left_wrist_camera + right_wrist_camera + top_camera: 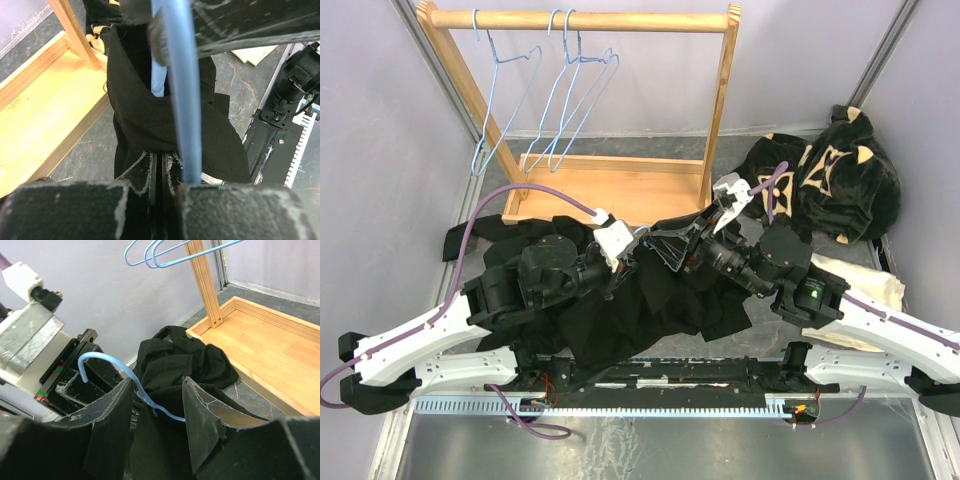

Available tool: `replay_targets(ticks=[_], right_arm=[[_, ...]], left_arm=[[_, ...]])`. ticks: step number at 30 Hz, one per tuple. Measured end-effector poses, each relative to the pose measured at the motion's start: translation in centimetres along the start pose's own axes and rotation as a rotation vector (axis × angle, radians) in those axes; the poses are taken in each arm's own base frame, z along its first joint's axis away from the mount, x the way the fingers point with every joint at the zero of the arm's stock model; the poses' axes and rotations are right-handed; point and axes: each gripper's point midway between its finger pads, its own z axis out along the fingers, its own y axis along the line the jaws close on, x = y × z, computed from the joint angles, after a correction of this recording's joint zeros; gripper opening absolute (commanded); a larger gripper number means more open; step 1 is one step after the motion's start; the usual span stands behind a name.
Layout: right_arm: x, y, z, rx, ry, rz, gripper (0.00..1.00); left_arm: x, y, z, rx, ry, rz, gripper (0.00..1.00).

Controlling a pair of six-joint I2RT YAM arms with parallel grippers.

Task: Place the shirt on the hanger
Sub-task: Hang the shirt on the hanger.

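1. Two grippers meet over the shirt (pixel 620 320), which lies bunched between them, with the hanger (pixel 107 359) half buried in its cloth.
2. My left gripper (pixel 161 162) is pinched together, apparently on the shirt's cloth, and the hanger's wire passes across in front of it.
3. My right gripper (pixel 157 385) stands apart, straddling that wire just below the hook, and the hook curls toward my left gripper.
4. I judge my left gripper is nearer the loose cloth that needs pulling over the wire.

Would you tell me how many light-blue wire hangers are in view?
4. Three spare hangers hang on the wooden rack: one at the left, two overlapping near the middle. The fourth, the hanger in use, pokes out of the shirt. Overlap could hide another.
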Motion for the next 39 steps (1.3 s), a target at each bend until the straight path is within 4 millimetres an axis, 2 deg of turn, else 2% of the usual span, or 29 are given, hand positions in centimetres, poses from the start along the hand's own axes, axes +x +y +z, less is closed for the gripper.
replay_targets(ticks=[3, 8, 13, 15, 20, 24, 26, 31, 37, 39], right_arm=[[0.5, -0.4, 0.7, 0.023, 0.005, 0.01, 0.48], [1.2, -0.4, 1.7, 0.028, 0.011, 0.025, 0.37], [2.0, -0.2, 2.5, 0.025, 0.024, 0.032, 0.32], [2.2, -0.1, 2.6, 0.021, 0.03, 0.031, 0.26], [2.5, 0.0, 2.8, 0.012, 0.038, 0.023, 0.0], [2.7, -0.1, 2.8, 0.014, 0.044, 0.0, 0.0], [2.6, -0.2, 2.7, 0.016, 0.044, -0.013, 0.0], [2.1, -0.5, 1.9, 0.024, 0.042, -0.054, 0.0], [-0.5, -0.8, 0.1, 0.049, 0.001, -0.098, 0.0], [-1.5, -0.9, -0.5, 0.057, -0.017, -0.11, 0.0]], left_arm=[[0.1, 0.0, 0.0, 0.003, 0.002, 0.0, 0.03], [0.3, -0.3, 0.2, 0.014, 0.006, 0.0, 0.03], [0.4, -0.3, 0.3, 0.017, 0.008, -0.001, 0.03], [0.3, -0.4, 0.4, 0.016, 0.006, -0.02, 0.03], [0.5, -0.5, 0.5, 0.016, 0.008, -0.04, 0.03], [0.6, -0.6, 0.6, 0.015, 0.009, -0.052, 0.04], [0.7, -0.6, 0.6, 0.015, 0.004, -0.058, 0.11], [0.6, -0.6, 0.1, 0.018, -0.027, -0.082, 0.43], [-0.3, -0.1, -1.9, 0.004, -0.093, -0.103, 0.59], [-0.8, 0.1, -2.7, 0.002, -0.122, -0.108, 0.79]])
